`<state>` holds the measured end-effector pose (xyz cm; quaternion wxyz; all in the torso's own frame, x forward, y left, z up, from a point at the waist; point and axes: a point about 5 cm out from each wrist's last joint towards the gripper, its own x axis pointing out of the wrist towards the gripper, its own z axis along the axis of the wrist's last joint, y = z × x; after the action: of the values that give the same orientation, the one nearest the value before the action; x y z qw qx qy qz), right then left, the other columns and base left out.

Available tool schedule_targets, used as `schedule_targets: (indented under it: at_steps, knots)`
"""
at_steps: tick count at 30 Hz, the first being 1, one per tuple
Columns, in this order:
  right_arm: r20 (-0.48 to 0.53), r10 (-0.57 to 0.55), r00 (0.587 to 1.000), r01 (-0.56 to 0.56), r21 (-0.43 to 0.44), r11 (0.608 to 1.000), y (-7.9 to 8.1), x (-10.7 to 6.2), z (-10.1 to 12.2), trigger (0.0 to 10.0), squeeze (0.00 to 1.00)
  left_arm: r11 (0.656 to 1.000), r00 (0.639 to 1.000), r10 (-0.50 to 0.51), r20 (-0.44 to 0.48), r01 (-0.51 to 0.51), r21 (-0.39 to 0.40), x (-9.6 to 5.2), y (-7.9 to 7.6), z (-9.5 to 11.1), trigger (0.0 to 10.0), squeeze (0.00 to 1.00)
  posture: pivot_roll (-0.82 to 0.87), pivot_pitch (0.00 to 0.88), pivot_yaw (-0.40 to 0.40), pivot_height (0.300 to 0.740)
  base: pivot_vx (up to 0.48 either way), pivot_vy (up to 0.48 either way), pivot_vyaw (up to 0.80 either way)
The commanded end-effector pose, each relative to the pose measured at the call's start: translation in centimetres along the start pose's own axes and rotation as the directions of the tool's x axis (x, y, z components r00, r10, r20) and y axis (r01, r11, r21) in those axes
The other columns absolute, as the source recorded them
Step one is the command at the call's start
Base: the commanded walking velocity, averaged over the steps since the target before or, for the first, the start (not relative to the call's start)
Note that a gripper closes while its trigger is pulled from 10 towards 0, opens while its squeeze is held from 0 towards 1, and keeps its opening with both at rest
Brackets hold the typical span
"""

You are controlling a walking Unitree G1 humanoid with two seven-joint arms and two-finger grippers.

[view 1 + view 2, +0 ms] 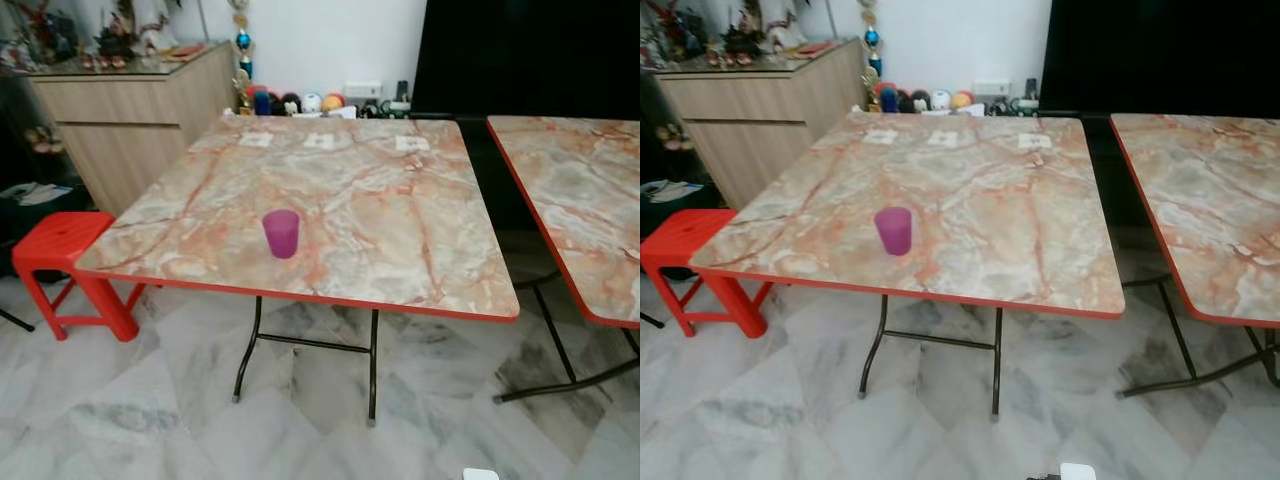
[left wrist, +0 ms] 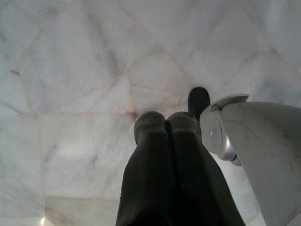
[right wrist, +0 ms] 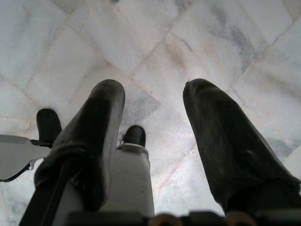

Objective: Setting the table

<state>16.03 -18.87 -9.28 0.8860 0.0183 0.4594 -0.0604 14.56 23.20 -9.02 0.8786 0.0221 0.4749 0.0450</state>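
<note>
Now standing off from the table (image 1: 400, 230), its purple cup (image 1: 281, 233) upright near the front edge; left hand (image 2: 167, 123) pressed shut and empty, right hand (image 3: 153, 96) spread wide and empty, both over the floor; next, I judge: fetch more tableware.

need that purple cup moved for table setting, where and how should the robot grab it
Probably grip the purple cup across its side wall at mid-height, coming in level from the table's near edge. It stands upright near that edge with bare tabletop around it, and its round wall suits two fingers.
</note>
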Motion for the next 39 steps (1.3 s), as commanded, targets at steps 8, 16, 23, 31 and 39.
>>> schedule_targets:
  at_steps: [8,16,23,31,39]
  knots:
    - [-0.001,-0.012,1.0,0.012,0.029,0.999,0.06,-0.01,-0.06,10.0,0.0,1.0,1.0,0.002,-0.006,-0.002,-0.002,-0.08,0.16,-0.24,10.0,0.0,0.04,0.0,0.03,0.74,0.0,0.0,0.0]
    - [0.0,-0.01,1.0,0.01,0.021,1.0,0.07,0.01,0.01,10.0,0.0,1.0,1.0,0.006,-0.003,-0.006,0.0,-0.06,0.3,-0.1,10.0,0.0,0.04,0.0,0.03,0.74,0.0,0.035,-0.42]
    - [0.006,-0.012,1.0,0.012,0.022,1.0,0.1,0.01,0.05,10.0,0.0,1.0,1.0,0.006,-0.005,-0.006,0.001,-0.05,0.25,-0.12,10.0,0.0,0.04,0.0,0.032,0.74,0.0,0.0,0.0]
    - [0.005,-0.014,1.0,0.014,0.031,0.999,0.09,0.01,0.03,10.0,0.0,1.0,1.0,0.006,-0.004,-0.006,0.004,-0.05,0.27,-0.07,10.0,0.0,0.04,0.0,0.032,0.74,0.0,0.098,0.0]
    - [0.005,-0.016,1.0,0.016,0.032,0.999,0.06,0.01,0.05,10.0,0.0,1.0,1.0,0.007,-0.001,-0.007,0.005,-0.02,0.28,0.05,10.0,0.0,0.04,0.0,0.032,0.74,0.0,0.129,0.0]
